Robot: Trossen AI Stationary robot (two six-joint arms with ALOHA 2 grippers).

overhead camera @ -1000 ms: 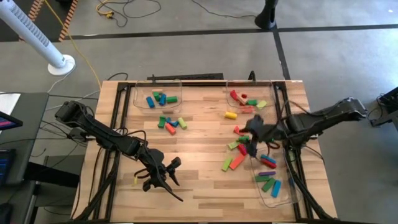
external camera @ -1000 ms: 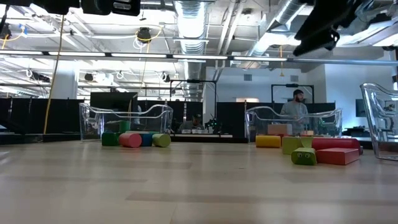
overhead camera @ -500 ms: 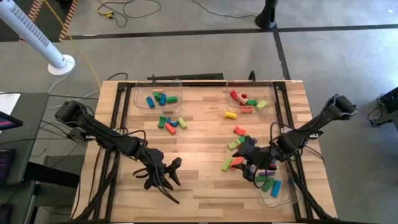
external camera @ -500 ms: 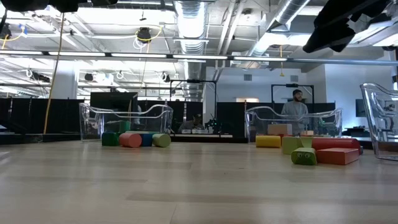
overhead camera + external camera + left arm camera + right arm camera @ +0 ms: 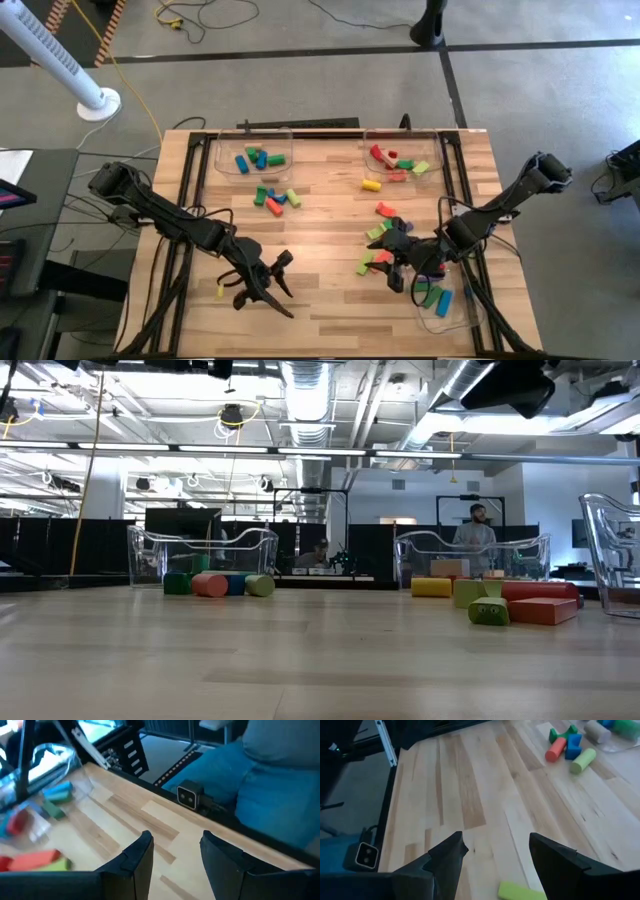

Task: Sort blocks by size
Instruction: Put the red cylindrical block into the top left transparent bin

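- The left gripper (image 5: 268, 283) hangs over the bare near-left part of the table (image 5: 330, 300), well apart from any block. Its fingers (image 5: 141, 854) stand partly apart with nothing between them. It has hardly moved over the last second.
- The right gripper (image 5: 392, 266) hangs well above the near-right side, just beside the loose cluster of blocks (image 5: 378, 250). Its fingers (image 5: 451, 851) are spread wide and empty, and a lime block (image 5: 516, 891) lies on the wood just ahead of them.
- A second ago this gripper was farther back, by the right tray's far end. It has since swung nearer and leftward to the cluster's near edge.
- Beside it, the clear near-right tray (image 5: 450, 318) holds green, blue and purple bars.
- Mid-table lies a small left group (image 5: 275, 197) of green, blue and red pieces, and a lone yellow cylinder (image 5: 371, 184) on the right.
- At the far edge, the left tray (image 5: 228, 141) holds blue and green short pieces; the right tray (image 5: 432, 140) holds red, green and lime ones.
- The blocks look like small, light, rigid wood, with no risk of crushing. Cylinders will likely roll if nudged, and the painted faces may be a little slick.
- The surest hold is probably across the short width at mid-length, fingers on the flat sides. Close neighbours in the cluster could get bumped.
- No block appears to have shifted between frames.
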